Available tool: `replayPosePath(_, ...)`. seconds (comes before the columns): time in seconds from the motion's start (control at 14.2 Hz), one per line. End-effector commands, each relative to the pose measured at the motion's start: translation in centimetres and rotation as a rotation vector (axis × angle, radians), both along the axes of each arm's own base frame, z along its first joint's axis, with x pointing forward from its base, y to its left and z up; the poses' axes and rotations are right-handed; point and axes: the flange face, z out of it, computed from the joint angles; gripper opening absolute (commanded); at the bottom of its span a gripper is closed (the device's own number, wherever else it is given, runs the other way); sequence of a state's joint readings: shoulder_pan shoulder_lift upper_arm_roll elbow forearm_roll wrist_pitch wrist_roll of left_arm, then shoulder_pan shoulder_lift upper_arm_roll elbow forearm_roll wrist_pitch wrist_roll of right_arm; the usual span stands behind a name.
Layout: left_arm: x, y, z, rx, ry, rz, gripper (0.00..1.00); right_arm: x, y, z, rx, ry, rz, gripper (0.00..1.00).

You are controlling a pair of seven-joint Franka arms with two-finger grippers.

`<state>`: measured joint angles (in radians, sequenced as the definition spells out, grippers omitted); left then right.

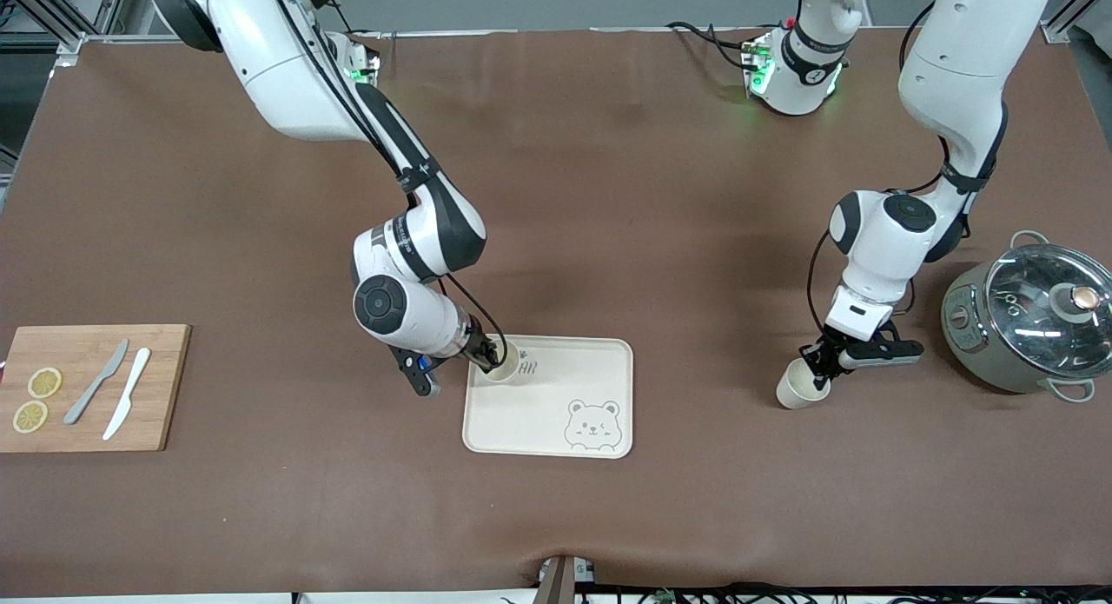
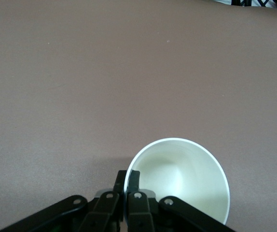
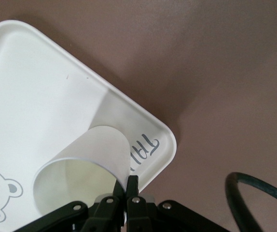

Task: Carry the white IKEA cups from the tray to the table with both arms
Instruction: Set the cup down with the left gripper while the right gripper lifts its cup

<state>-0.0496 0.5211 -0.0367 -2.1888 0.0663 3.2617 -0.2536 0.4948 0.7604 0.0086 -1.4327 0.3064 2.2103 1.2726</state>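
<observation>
One white cup (image 1: 502,364) (image 3: 83,166) stands in the corner of the cream bear-printed tray (image 1: 556,430) (image 3: 27,96) toward the robots' bases. My right gripper (image 1: 491,356) (image 3: 127,186) is shut on this cup's rim, one finger inside and one outside. A second white cup (image 1: 799,387) (image 2: 182,181) sits on the brown table toward the left arm's end, beside the pot. There my left gripper (image 1: 818,380) (image 2: 127,181) is shut on that cup's rim in the same way.
A glass-lidded grey pot (image 1: 1029,317) stands close to the left arm. A wooden cutting board (image 1: 91,387) with lemon slices (image 1: 36,400), a grey knife (image 1: 95,382) and a white knife (image 1: 128,393) lies at the right arm's end. A cable (image 3: 259,198) hangs by the right wrist.
</observation>
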Motion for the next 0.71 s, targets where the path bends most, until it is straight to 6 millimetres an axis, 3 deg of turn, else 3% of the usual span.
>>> replayPosePath(0.0, -0.1, 0.5, 0.2, 0.010, -0.021, -0.018, 0.41, 0.5, 0.7, 0.7, 0.020, -0.009, -0.014, 0.00)
replayPosePath(0.07, 0.0, 0.4, 0.4, 0.013, -0.026, -0.025, 0.81, 0.6, 0.8, 0.9, 0.022, -0.013, -0.013, 0.00)
replayPosePath(0.14, 0.0, 0.4, 0.6, 0.012, -0.028, -0.024, 1.00, 0.8, 0.9, 1.5, 0.028, -0.023, -0.004, 0.00)
replayPosePath(0.64, 1.1, 0.3, 3.3, 0.003, -0.070, -0.011, 1.00, 2.2, 0.0, 4.0, 0.051, -0.068, 0.034, 0.00)
